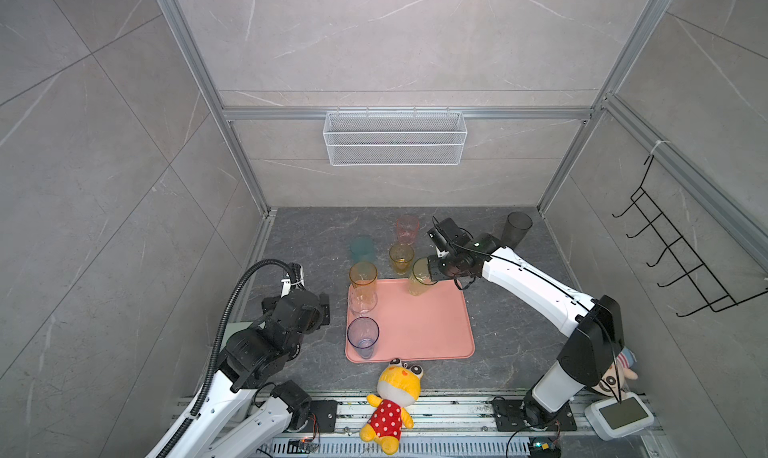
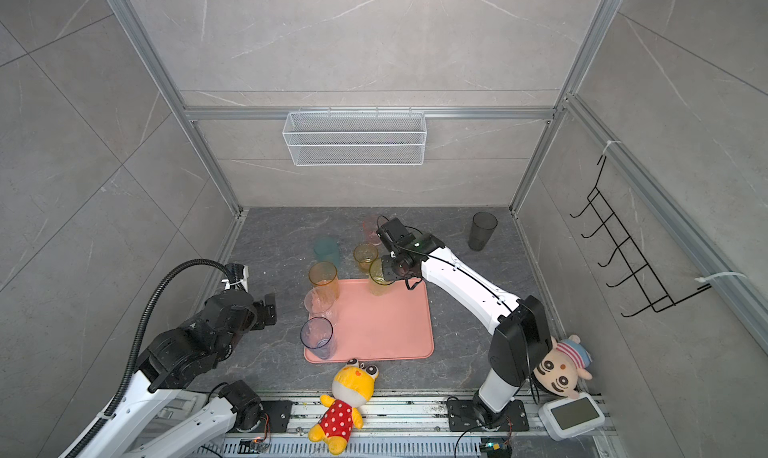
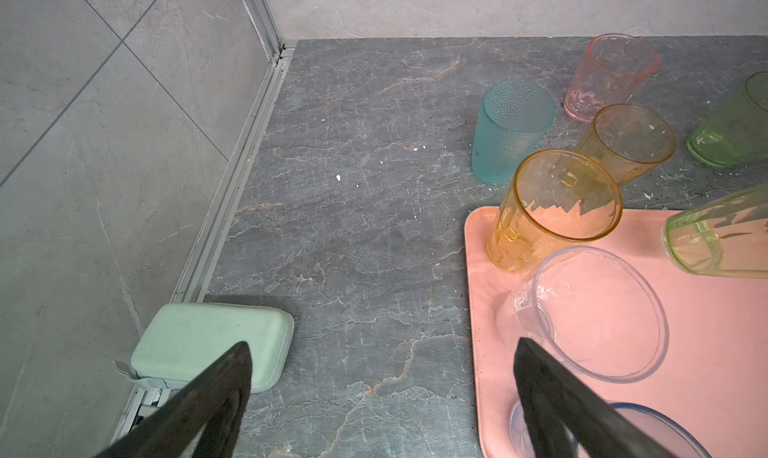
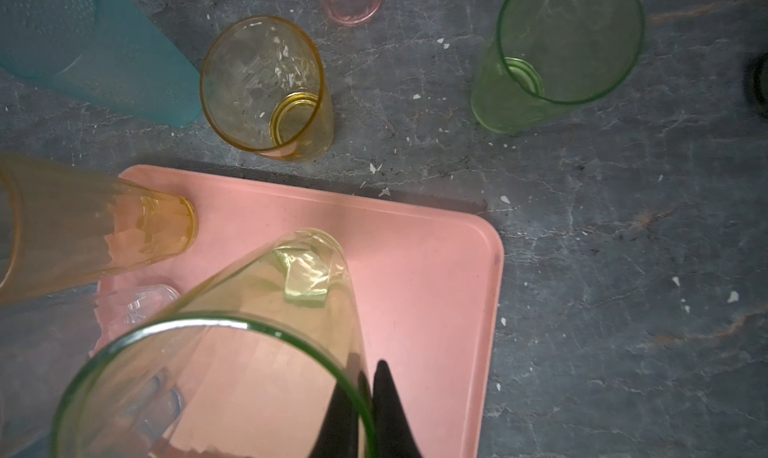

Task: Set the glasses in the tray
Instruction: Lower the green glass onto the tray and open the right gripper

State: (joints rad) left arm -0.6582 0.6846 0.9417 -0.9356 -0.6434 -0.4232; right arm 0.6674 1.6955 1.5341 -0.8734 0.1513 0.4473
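The salmon-pink tray [image 1: 428, 331] [image 2: 386, 331] lies mid-table. On its left side stand an amber glass [image 1: 363, 275], a clear one [image 1: 363, 300] and a blue one [image 1: 363, 337]. My right gripper [image 4: 366, 410] [image 1: 430, 275] is shut on the rim of a tall green glass [image 4: 257, 310] [image 1: 419, 279], one finger inside and one outside, its base tilted over the tray's far edge. Pink [image 1: 407, 229], teal [image 1: 363, 248], yellow [image 1: 401, 258], smoky grey [image 1: 517, 227] and another green glass [image 4: 557, 56] stand on the table behind. My left gripper [image 3: 382, 343] [image 1: 325, 308] is open and holds nothing, left of the tray.
A mint green case [image 3: 212, 343] lies by the left wall. A yellow plush toy [image 1: 392, 402] lies before the tray, a doll [image 2: 561, 364] and a white device [image 1: 619, 414] at the right arm's base. A white mesh basket [image 1: 395, 137] and black hooks [image 1: 673, 248] hang on the walls.
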